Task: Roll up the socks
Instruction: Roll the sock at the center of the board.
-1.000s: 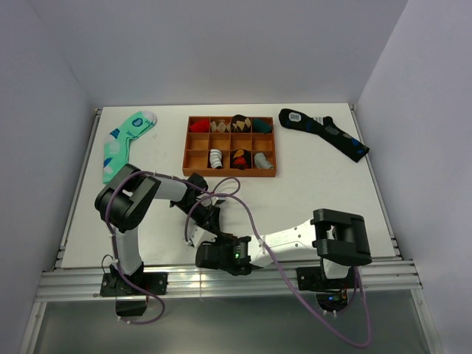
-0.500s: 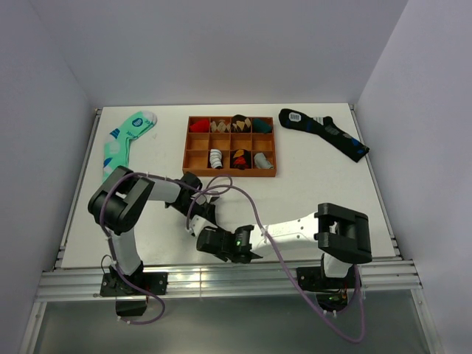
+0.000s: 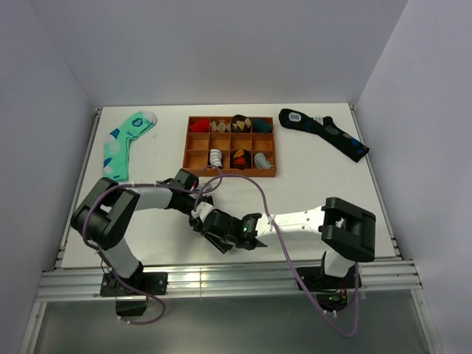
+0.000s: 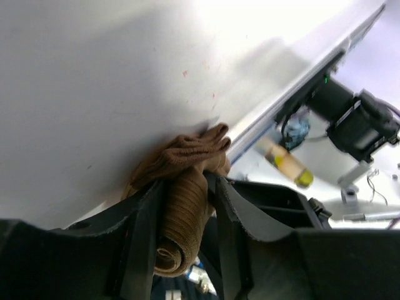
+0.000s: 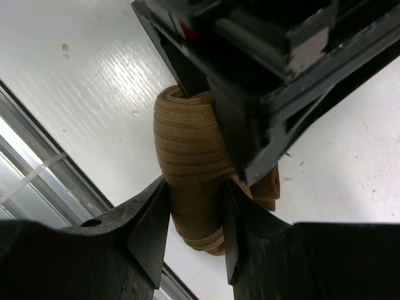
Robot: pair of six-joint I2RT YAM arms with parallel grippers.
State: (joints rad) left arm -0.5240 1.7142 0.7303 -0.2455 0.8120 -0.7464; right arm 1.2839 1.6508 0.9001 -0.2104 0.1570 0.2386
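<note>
Close to the near edge of the table (image 3: 310, 177), a bit left of centre, the two arms meet nose to nose over one small bundle. The socks (image 5: 187, 162) are wound into a tight tan roll lying on the tabletop. The right gripper (image 5: 194, 200) has its fingers pressed against both sides of the roll, and the left gripper (image 4: 186, 206) is opening around it from the opposite side. In the left wrist view a loose, crumpled end of knit pokes out past the left fingers (image 4: 150, 212) and rests on the surface.

To my eye the rolling is nearly done and this is the finishing step. The next move probably calls for one gripper to keep the roll tight while the other folds or tucks that loose end, so nothing unwinds.

Further back stands the wooden tray (image 3: 230, 172) of sorted pairs. A mint-green sock (image 3: 122, 140) lies far left and a dark sock (image 3: 324, 131) far right.
</note>
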